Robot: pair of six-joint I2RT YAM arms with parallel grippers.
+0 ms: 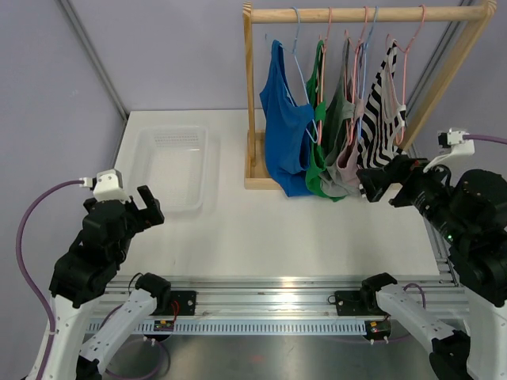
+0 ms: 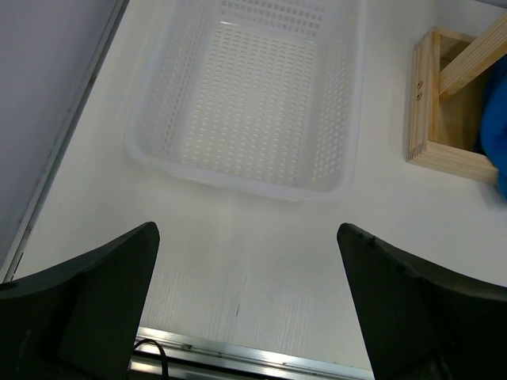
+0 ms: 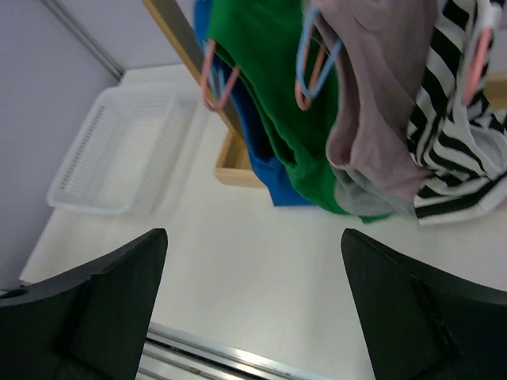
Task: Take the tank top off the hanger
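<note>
While several tank tops hang bunched on the wooden rack [image 1: 364,13] at the upper right of the overhead view, the striped tank top [image 1: 382,119] on its pink hanger [image 1: 405,75] sits outermost. It is nearest the right gripper [image 1: 374,184], whose jaws stand wide apart and hold nothing, just beside the garment's lower hem. To the left hang a mauve-grey top [image 1: 346,154], a green top [image 1: 318,154] and a blue top [image 1: 283,131], closely overlapped. The striped one looks the likeliest target, though the task does not say. A clean grasp would pinch striped fabric alone, clear of the mauve neighbour, then ease each strap off the hanger rather than tug downward, lest the light rack tip. The left gripper [image 1: 146,207], also wide open and empty, hovers at lower left near the white perforated basket [image 1: 170,170] on the table [image 1: 277,229].
</note>
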